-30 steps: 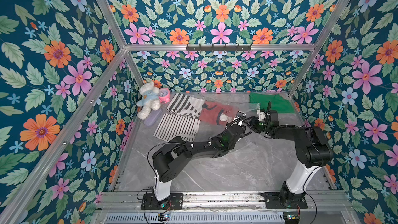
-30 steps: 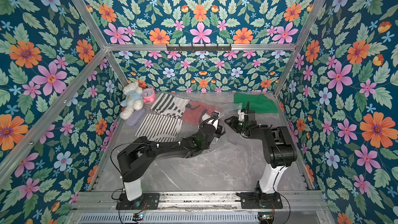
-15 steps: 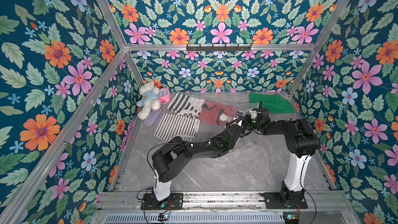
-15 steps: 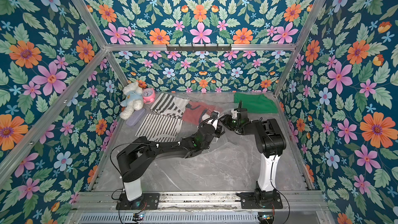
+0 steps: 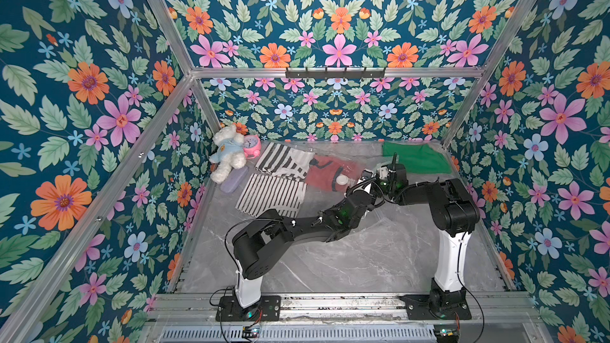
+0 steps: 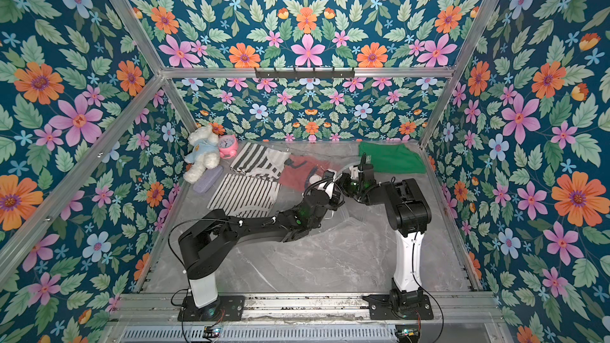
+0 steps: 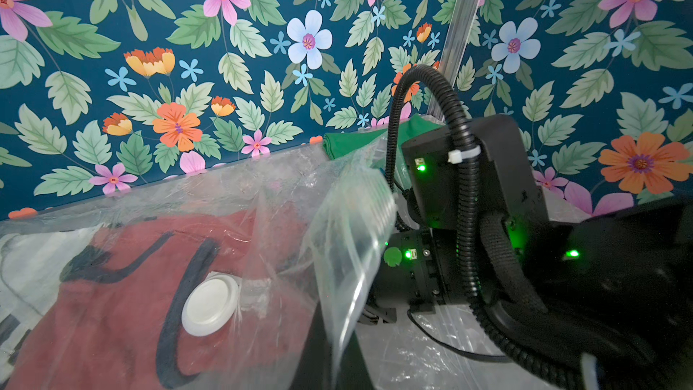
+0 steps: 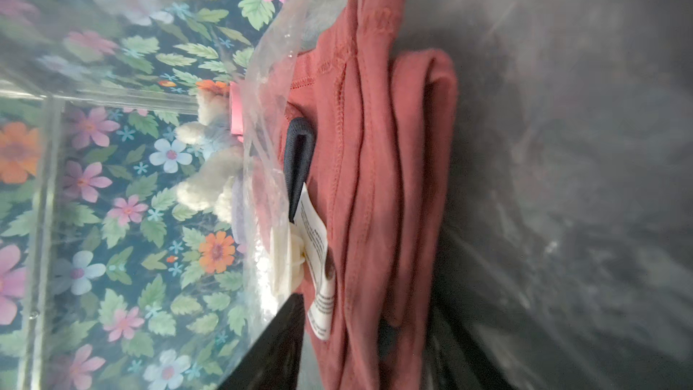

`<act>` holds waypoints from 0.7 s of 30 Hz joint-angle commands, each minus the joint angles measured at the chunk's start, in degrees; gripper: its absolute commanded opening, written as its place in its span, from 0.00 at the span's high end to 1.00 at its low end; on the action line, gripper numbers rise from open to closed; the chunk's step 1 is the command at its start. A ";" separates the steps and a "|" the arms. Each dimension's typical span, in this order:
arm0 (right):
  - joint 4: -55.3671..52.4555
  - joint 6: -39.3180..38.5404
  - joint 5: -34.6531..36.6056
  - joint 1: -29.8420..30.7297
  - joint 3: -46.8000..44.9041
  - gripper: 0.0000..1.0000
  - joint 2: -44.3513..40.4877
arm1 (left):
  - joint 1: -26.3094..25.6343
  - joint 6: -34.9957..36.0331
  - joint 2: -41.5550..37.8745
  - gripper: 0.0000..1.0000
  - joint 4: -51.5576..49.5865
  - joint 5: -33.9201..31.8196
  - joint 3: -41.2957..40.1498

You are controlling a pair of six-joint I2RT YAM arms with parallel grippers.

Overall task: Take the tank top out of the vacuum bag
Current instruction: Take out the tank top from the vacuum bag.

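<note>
Right wrist view: inside the vacuum bag, far centre, facing the folded tank top.
Pinches the mouth up with left gripper for access; straddles the fold with right gripper, spread.

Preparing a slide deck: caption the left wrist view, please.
Red tank top in the vacuum bag beneath its white valve cap; right arm at the lifted bag mouth.

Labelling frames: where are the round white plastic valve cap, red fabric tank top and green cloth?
valve cap (image 7: pixel 210 305): left wrist view, its centre.
red tank top (image 8: pixel 375 181): right wrist view, folded body.
green cloth (image 5: pixel 417 158): a top view, its middle.
</note>
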 commanded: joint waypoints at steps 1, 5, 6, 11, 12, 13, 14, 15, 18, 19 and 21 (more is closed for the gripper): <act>-2.84 2.03 1.55 0.23 0.07 0.46 0.74 | 0.11 0.27 -0.23 1.00 2.72 0.21 0.30; -2.14 2.68 1.86 0.98 0.89 0.46 1.30 | 0.11 0.47 -0.21 1.00 3.36 0.25 -0.06; -2.09 3.09 1.78 1.11 1.31 0.47 1.58 | 0.11 0.41 -0.15 1.00 3.42 0.06 -0.05; -1.12 4.14 1.86 1.80 2.57 0.49 2.52 | 0.17 0.34 -0.32 1.00 3.58 0.02 -0.38; -1.07 4.31 2.03 1.91 2.77 0.50 2.81 | 0.15 0.30 -0.32 1.00 3.75 0.01 -0.49; -0.93 4.55 2.12 1.91 2.90 0.52 2.95 | 0.18 0.29 -0.24 1.00 3.79 0.01 -0.56; -0.43 4.92 2.17 1.91 2.92 0.56 3.02 | 0.12 0.32 -0.26 1.00 3.77 -0.18 -0.62; 0.12 5.31 2.27 1.91 2.76 0.60 2.90 | 0.13 0.30 -0.23 1.00 3.66 -0.17 -0.57; 1.98 5.99 2.94 2.01 1.54 0.72 1.89 | 0.13 0.21 -0.32 1.00 3.48 -0.32 -0.54; 2.03 5.99 3.23 2.00 1.25 0.75 1.46 | 0.16 0.33 -0.24 1.00 3.59 -0.44 -0.57; 2.44 5.73 3.78 2.06 0.63 0.83 0.45 | 0.13 0.44 0.07 1.00 3.66 -1.01 -0.50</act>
